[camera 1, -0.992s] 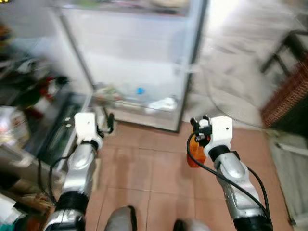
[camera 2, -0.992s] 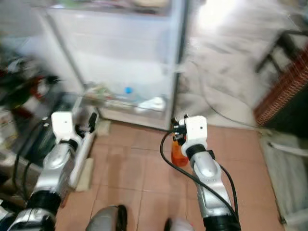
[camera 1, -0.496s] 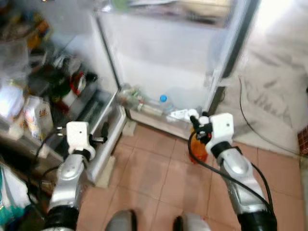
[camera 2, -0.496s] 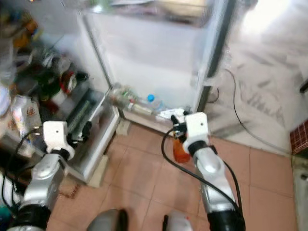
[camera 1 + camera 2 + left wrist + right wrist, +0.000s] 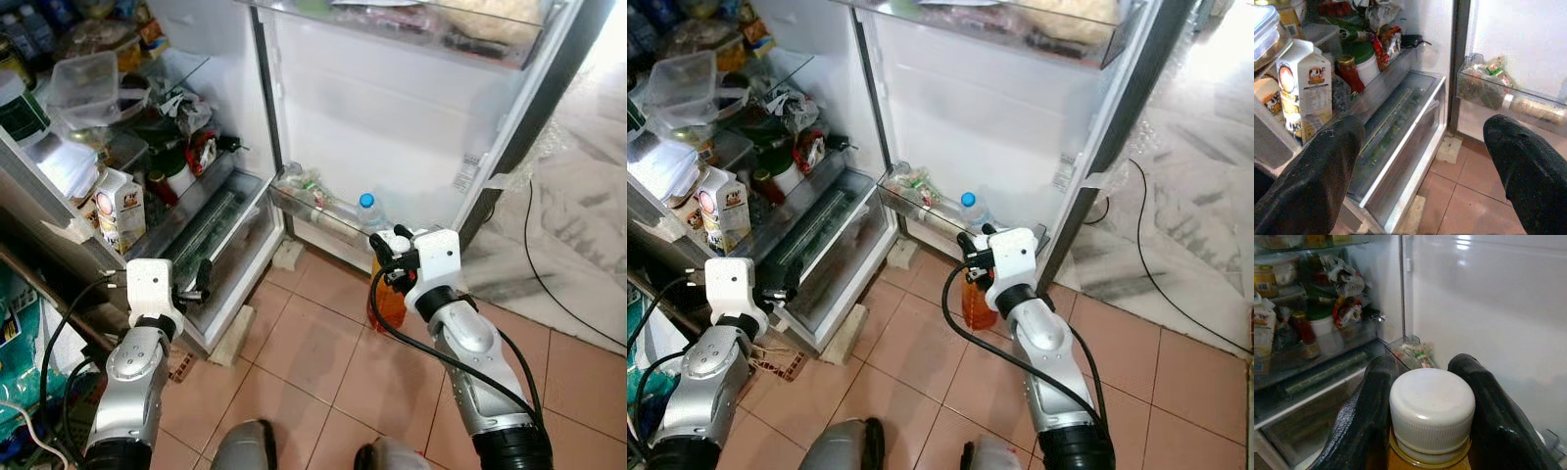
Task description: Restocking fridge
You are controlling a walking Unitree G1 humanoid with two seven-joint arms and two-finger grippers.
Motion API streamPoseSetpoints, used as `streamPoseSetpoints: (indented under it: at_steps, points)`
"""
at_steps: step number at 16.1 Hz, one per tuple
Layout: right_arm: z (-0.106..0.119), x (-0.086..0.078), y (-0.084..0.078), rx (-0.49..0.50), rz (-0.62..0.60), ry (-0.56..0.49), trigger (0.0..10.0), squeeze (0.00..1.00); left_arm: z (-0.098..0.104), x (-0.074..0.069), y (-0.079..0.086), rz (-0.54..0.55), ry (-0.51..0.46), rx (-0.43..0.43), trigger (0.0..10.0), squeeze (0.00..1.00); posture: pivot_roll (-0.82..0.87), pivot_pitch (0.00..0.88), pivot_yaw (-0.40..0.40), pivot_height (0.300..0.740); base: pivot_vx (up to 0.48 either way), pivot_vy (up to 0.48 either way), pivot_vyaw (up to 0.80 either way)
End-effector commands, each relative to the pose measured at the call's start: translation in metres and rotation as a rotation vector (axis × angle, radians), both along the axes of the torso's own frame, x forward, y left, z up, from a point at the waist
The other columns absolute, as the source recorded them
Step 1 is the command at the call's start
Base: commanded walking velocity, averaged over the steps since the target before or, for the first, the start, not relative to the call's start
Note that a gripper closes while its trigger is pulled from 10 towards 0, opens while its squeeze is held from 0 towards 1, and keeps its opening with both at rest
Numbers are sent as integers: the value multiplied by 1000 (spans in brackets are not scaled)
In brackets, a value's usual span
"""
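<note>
Right wrist view gives the clearest look at the working hand: the right hand point(image 5: 1432, 431) is clenched around the neck of an orange bottle point(image 5: 388, 299), its two black fingers point(image 5: 1364, 416) pressed against either side of the white cap point(image 5: 1431, 406). From the head cameras the bottle hangs below that hand, above the tiled floor point(image 5: 323, 362) and just in front of the open fridge door point(image 5: 392, 127). Close behind it runs the lowest door rack point(image 5: 323, 211), which already carries a blue-capped water bottle point(image 5: 365, 211) and some smaller packets at its hinge end. The left hand point(image 5: 1420, 161) is released, fingers well apart and grasping nothing, held low before the crisper drawer point(image 5: 1400, 127) of the fridge body. Above that drawer a milk carton point(image 5: 120, 208), a green-lidded jar point(image 5: 1364, 58) and a clear plastic tub point(image 5: 83, 83) crowd the shelves. The step in hand looks like carrying the bottle to its place, with the placing itself not yet done. The next move likely calls for lifting the bottle over the rack's front rail and lowering it upright into the gap beside the water bottle, kept clear of that bottle, before the fingers let go.
</note>
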State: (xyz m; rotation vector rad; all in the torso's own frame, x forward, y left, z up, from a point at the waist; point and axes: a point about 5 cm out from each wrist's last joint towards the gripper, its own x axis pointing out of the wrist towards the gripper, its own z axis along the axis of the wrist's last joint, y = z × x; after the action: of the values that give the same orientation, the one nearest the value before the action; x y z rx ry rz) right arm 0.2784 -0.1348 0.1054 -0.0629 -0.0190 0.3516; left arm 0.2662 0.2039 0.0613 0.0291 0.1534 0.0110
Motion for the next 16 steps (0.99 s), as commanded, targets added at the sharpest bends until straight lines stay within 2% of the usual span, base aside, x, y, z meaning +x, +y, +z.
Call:
streamPoseSetpoints:
  at_steps: [1,6,11,15,16]
  points:
    - [10,0,3,12,18,-51,10000,0,2,-1,0,3,-7,1,10000,0,13,110,30,740,0,0,538]
    - [12,1,8,19,45,-66,10000,0,4,0,-5,-6,-17,-4,10000,0,16,110,29,740,307,0,632]
    - [13,0,11,37,78,-68,10000,0,4,1,-8,-15,-13,-7,10000,0,20,107,27,740,292,0,0]
    - [15,1,11,42,79,-75,10000,0,3,2,-9,-23,-10,-6,10000,0,19,104,27,740,0,0,0]
    - [15,1,11,43,80,-76,10000,0,4,3,-10,-25,-16,-8,10000,0,20,102,26,740,405,0,0]
